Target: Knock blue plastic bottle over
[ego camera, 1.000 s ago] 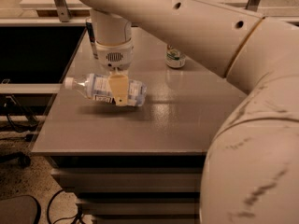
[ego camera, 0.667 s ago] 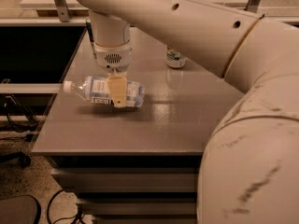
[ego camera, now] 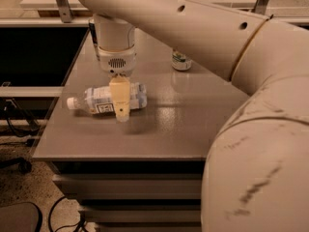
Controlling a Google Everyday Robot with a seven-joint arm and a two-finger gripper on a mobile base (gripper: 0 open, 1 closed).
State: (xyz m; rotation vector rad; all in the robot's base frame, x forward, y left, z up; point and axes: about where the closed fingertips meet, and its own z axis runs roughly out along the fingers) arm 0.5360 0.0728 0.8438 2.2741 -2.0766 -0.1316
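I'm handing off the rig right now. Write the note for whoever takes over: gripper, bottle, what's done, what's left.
Gripper: hangs low over the table, across the middle of the blue plastic bottle; contact cannot be told.
Bottle: lying on its side near the table's left edge, white cap pointing left in the camera view.
Green-white can: upright farther back on the table, apart from the bottle.
Done: the bottle is knocked over.
Left: probably only lifting the arm clear without rolling the bottle off the edge.
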